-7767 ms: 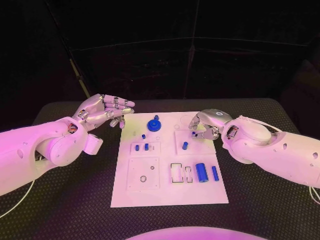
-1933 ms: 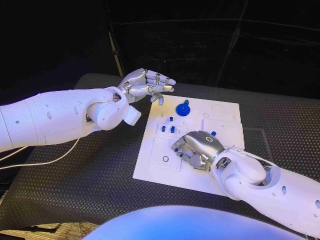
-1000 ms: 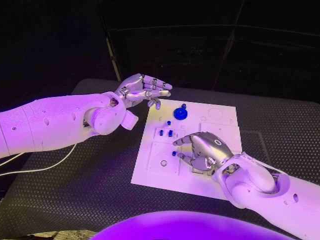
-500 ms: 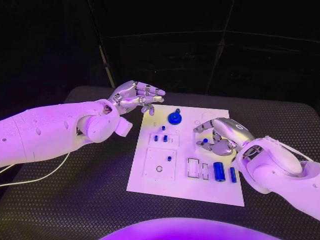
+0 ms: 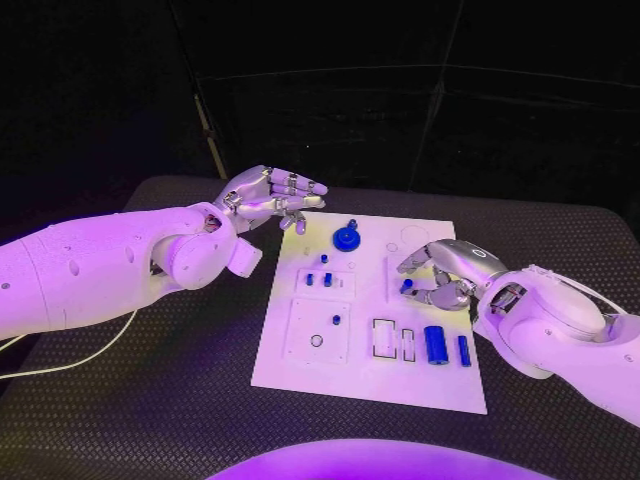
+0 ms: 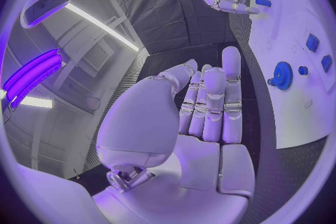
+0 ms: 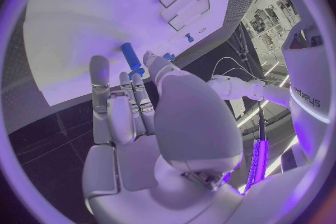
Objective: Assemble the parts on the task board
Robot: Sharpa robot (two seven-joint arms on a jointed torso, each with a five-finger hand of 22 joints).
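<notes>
The task board [image 5: 371,370] lies flat in the middle of the black bench [image 5: 118,400], with no readable print on its face. The one piece of writing in sight is a dark word running up the robot's own white casing in the right wrist view, too bent by the lens to read with any certainty.

The right hand [image 5: 443,273] sits over the board's right side with its fingers [image 7: 133,89] curled inward, and a small blue peg [image 5: 405,286] shows right at their tips. In the right wrist view the peg appears just beyond the fingertips, and whether it is actually pinched or only touched cannot be told.

The left hand [image 5: 270,198] hovers off the board's far left corner, above the bench, holding nothing; its fingers [image 6: 210,101] lie side by side and loosely bent.

On the board, a blue gear [image 5: 348,237] with a small knob stands near the far edge. Two short blue pegs [image 5: 317,279] stand in a square recess below it, with a smaller one just beyond them and another tiny one farther down. A large blue cylinder [image 5: 437,344] lies beside a slim blue bar [image 5: 464,350] toward the near right, next to two empty rectangular slots [image 5: 395,339].
</notes>
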